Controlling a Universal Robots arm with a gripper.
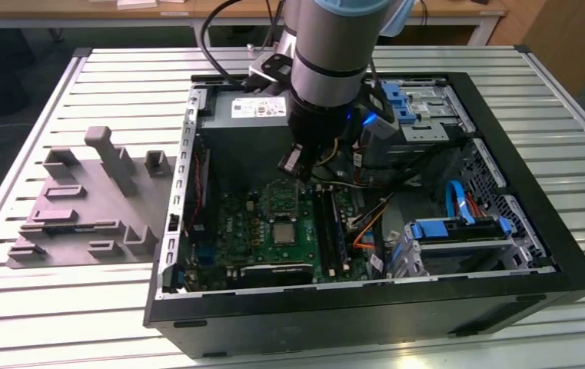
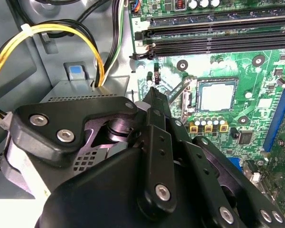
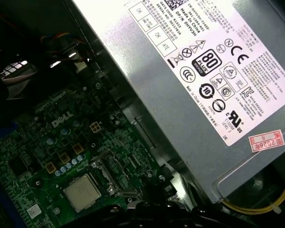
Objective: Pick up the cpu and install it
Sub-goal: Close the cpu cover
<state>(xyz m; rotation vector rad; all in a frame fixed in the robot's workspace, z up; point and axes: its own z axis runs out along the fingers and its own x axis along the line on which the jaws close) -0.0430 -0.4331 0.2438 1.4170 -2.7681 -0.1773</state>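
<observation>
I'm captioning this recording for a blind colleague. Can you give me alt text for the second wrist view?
The black gripper hangs over a green motherboard, near the cpu lying in its socket. Yellow cables loop over the grey metal case wall.

My arm [image 1: 325, 69] reaches down steeply from the far edge of the open case, wrist pointing into its interior. In the second wrist view my gripper [image 2: 154, 97] hangs with its black linkage fingers [image 2: 154, 137] drawn together, holding nothing.
</observation>
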